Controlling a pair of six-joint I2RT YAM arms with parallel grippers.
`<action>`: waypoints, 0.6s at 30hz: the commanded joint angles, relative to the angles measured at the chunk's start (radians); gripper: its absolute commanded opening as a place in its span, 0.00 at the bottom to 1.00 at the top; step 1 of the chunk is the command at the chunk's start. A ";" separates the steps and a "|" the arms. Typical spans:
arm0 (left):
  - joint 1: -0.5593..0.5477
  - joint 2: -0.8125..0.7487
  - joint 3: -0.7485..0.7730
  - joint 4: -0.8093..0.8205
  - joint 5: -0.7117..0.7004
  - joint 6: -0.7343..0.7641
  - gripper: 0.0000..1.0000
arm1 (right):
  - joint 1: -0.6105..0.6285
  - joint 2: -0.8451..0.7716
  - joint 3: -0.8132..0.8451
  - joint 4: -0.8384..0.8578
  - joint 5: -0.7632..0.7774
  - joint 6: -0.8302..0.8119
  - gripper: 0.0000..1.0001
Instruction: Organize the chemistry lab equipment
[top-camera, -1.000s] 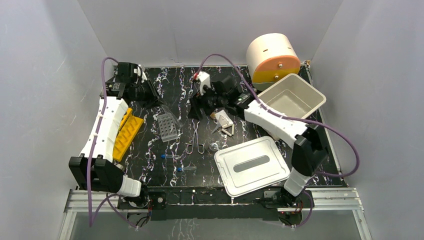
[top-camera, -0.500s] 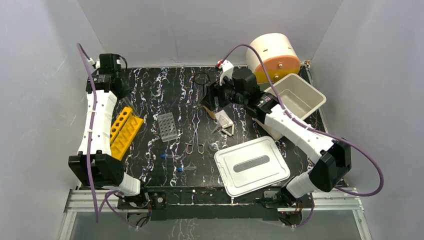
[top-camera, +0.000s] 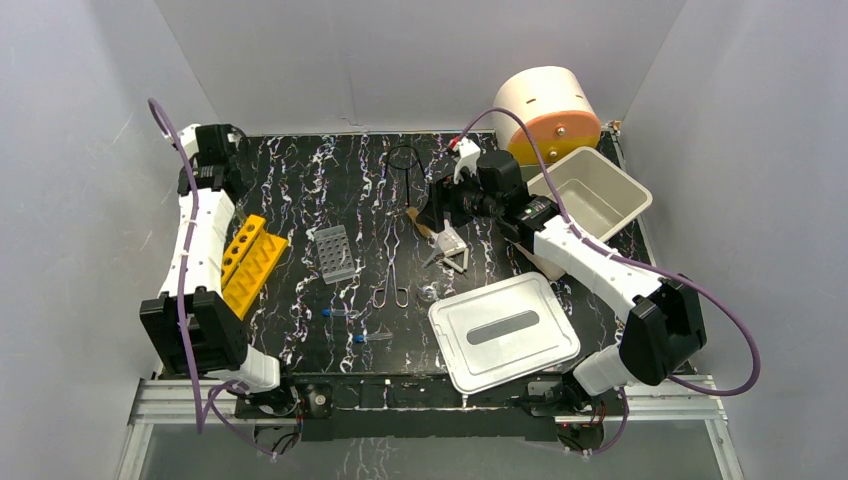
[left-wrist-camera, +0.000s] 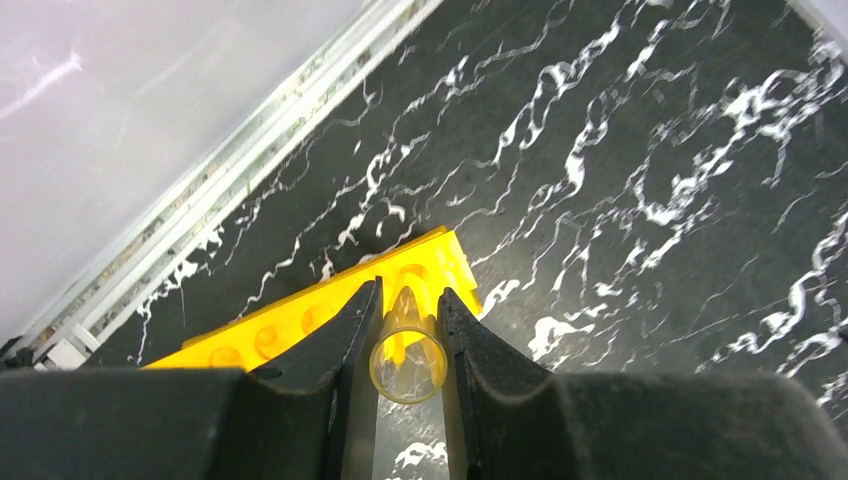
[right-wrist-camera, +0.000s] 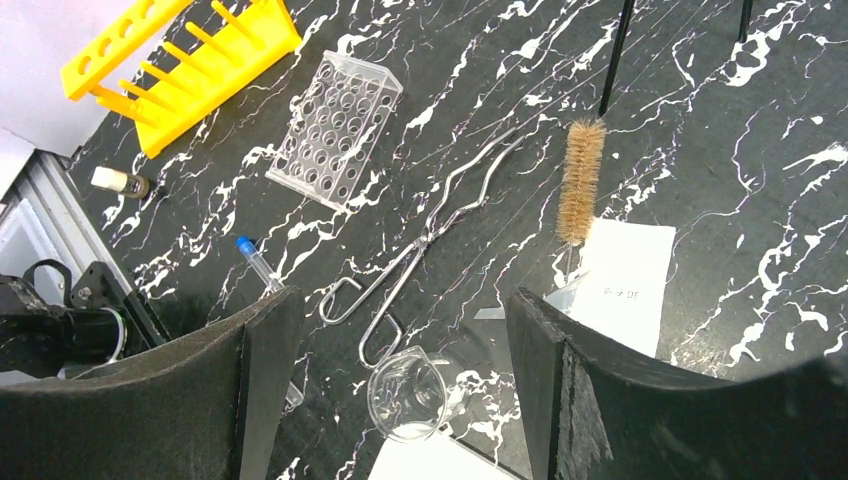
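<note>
Top view: your left arm stretches straight out, wrist past the yellow rack; right arm bends in twd centre, well right of that rack.

Left wrist: left gripper clamped on a clear tube, round and open-mouthed, over the rack's end.

Right wrist: right gripper jaws wide apart, nothing btwn. Thin metal tongs and the holed grey tube rack lie right of the yellow rack.

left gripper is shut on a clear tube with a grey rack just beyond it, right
Not quite. The left gripper is shut on a clear tube, but beyond it lies the yellow rack, not a grey one. The left wrist view shows it.
</note>
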 joint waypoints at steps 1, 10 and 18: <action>0.021 -0.062 -0.106 0.081 0.011 -0.001 0.10 | -0.008 -0.021 -0.002 0.068 -0.034 0.016 0.81; 0.034 -0.059 -0.183 0.140 0.047 0.005 0.09 | -0.014 -0.008 -0.008 0.079 -0.056 0.024 0.81; 0.035 -0.062 -0.251 0.231 0.109 0.013 0.09 | -0.019 -0.007 -0.019 0.087 -0.047 0.029 0.81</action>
